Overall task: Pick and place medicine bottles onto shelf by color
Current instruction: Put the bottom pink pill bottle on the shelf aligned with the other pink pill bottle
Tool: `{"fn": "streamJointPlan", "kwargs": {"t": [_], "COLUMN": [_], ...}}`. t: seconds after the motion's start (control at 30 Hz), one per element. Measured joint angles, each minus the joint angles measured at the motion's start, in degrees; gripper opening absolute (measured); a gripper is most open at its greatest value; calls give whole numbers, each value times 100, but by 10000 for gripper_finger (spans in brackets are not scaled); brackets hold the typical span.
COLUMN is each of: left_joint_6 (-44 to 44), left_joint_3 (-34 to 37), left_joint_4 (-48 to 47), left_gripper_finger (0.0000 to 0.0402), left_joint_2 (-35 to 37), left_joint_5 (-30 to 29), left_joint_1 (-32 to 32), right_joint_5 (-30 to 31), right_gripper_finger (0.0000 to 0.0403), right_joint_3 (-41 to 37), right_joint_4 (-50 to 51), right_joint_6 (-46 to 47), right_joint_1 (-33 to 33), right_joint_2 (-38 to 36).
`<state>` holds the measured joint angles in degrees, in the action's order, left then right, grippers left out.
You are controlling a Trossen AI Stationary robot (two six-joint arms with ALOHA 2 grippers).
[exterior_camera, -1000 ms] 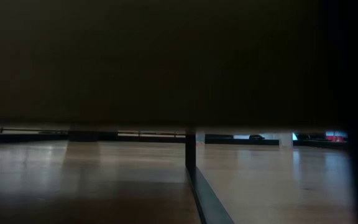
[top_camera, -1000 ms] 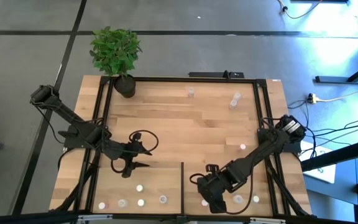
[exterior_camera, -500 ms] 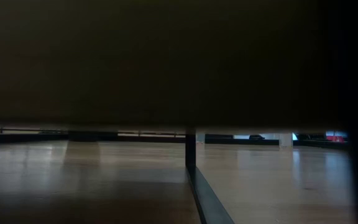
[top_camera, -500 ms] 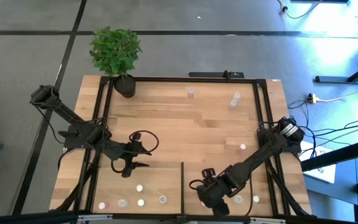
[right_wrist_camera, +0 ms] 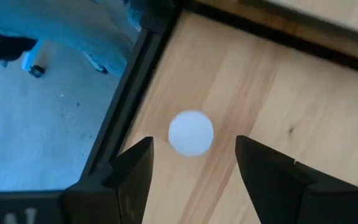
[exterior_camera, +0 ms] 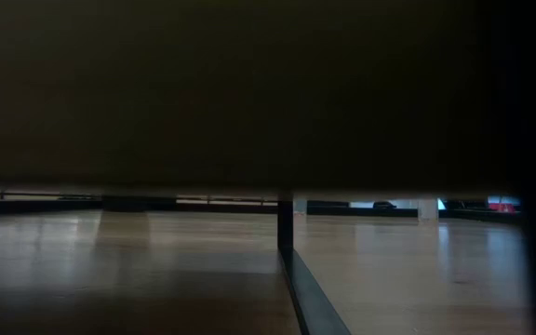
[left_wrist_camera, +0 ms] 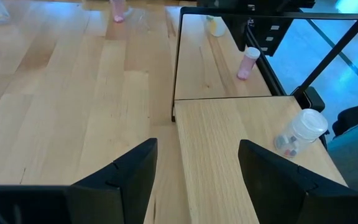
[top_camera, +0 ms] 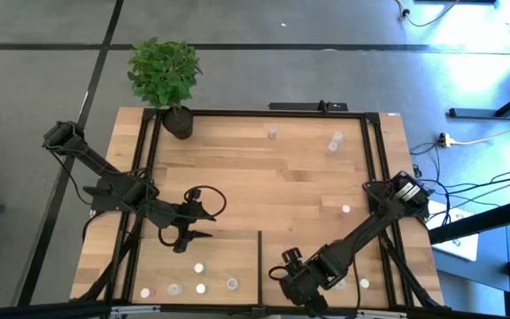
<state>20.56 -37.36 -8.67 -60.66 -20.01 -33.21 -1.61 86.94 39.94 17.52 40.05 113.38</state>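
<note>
Right end effector (right_wrist_camera: pixel 191 168) hovering released over a white-topped medicine bottle (right_wrist_camera: pixel 191 132).
Bottle is standing on the counter (top_camera: pixel 361 266) beside the black rail; left end effector (left_wrist_camera: pixel 194 171) is waiting, released, over the counter (top_camera: pixel 237 177).

Both arms are matte black, skinny tube links with chunky joint housings. The left arm (top_camera: pixel 113 182) has a black cable looping loose near its wrist. Each pincer (left_wrist_camera: pixel 194 171) ends in two flat, angular dark fingers (right_wrist_camera: pixel 132 171).
</note>
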Motion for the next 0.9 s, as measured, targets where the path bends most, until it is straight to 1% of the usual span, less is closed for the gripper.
{"fn": "streamJointPlan", "kwargs": {"t": [0.27, 0.53, 0.9], "left_joint_6": [-7, -2, 130], "left_joint_3": [0, 0, 0], "left_joint_4": [0, -2, -165], "left_gripper_finger": [218, 218, 218], "left_joint_2": [0, 0, 0], "left_joint_5": [0, 0, 0], "left_joint_1": [1, 1, 1], "right_joint_5": [157, 168, 214], "right_gripper_finger": [228, 228, 228], "right_joint_3": [0, 0, 0], "right_joint_4": [-32, -159, -356], "right_joint_6": [-167, -170, -128], "right_joint_1": [15, 50, 103], "right_joint_2": [63, 75, 380]}}
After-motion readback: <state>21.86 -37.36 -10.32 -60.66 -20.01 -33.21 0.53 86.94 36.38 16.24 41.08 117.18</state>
